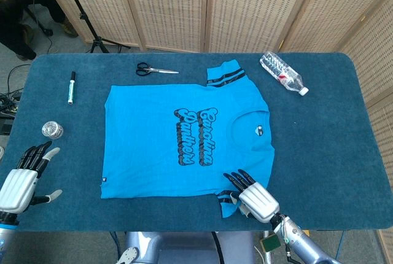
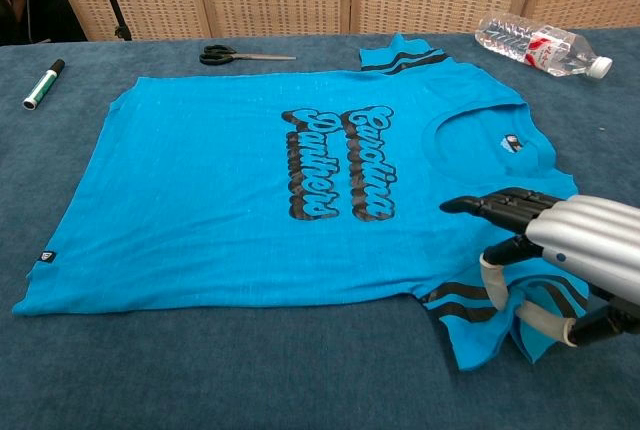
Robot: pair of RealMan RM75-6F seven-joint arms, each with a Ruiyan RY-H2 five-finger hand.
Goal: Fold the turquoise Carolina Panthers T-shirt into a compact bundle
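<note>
T-shirt (image 2: 250, 180) sleeve under right robot hand (image 2: 560, 240)

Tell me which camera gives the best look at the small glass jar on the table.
The head view. It alone shows the jar, near the table's left edge, below the marker and ahead of the left hand. The chest view leaves the jar out of frame entirely.

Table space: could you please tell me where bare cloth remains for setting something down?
Widest free patch: right of the T-shirt, below the water bottle. A narrower strip lies between the shirt's hem and the marker and small jar. The near edge is crowded by the right hand and left hand.
</note>
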